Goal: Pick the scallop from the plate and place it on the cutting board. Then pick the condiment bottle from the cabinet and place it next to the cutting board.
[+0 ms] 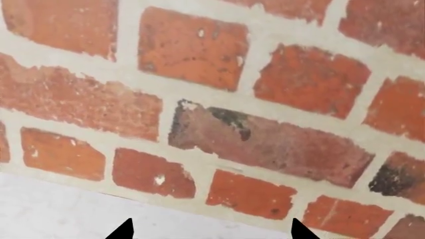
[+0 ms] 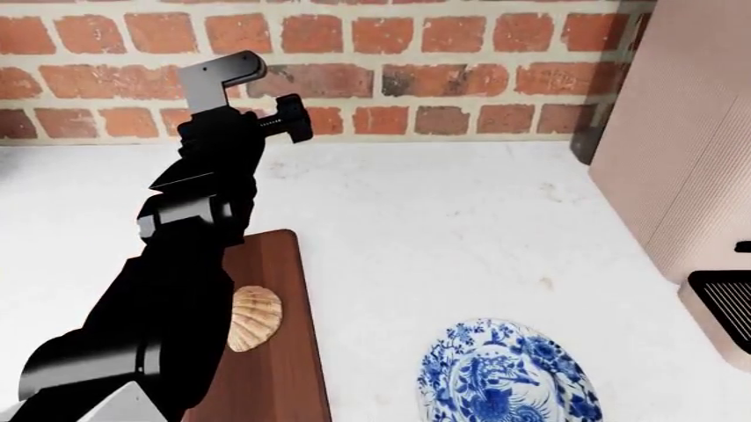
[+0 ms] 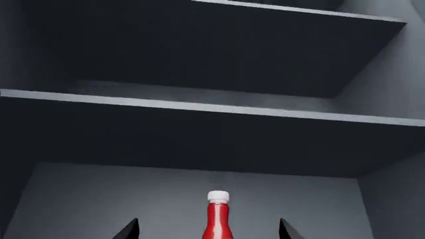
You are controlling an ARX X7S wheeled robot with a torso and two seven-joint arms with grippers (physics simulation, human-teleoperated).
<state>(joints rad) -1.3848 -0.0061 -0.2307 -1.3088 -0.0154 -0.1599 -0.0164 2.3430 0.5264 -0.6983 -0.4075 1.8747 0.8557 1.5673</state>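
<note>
Scallop resting ribbed side up on the cutting board, half hidden behind the left forearm, so first half of the task judged done. Blue-and-white plate at about 3 o'clock of the board, apart from it, bare of any shell.

Left gripper raised high at 12 o'clock of the board, up near the brick wall, probably parked out of the way of the scallop and of any later set-down beside the board. In the left wrist view only two dark fingertips showing well apart, nothing between them: spread and empty.

Right gripper pointed into a dark cabinet bay, under a grey shelf. Red condiment bottle with white cap standing upright, centred between the two visible fingertips, which stand wide on either side without touching it. Fingers spread, lined up for a grasp not yet made; judged as the approach for the second pick.

White, faintly speckled countertop running back to the brick wall at 12 o'clock. Pale pink cabinet side at 2 o'clock of the plate, dark opening lower at the head view's right edge. Bottle not visible from the head.
</note>
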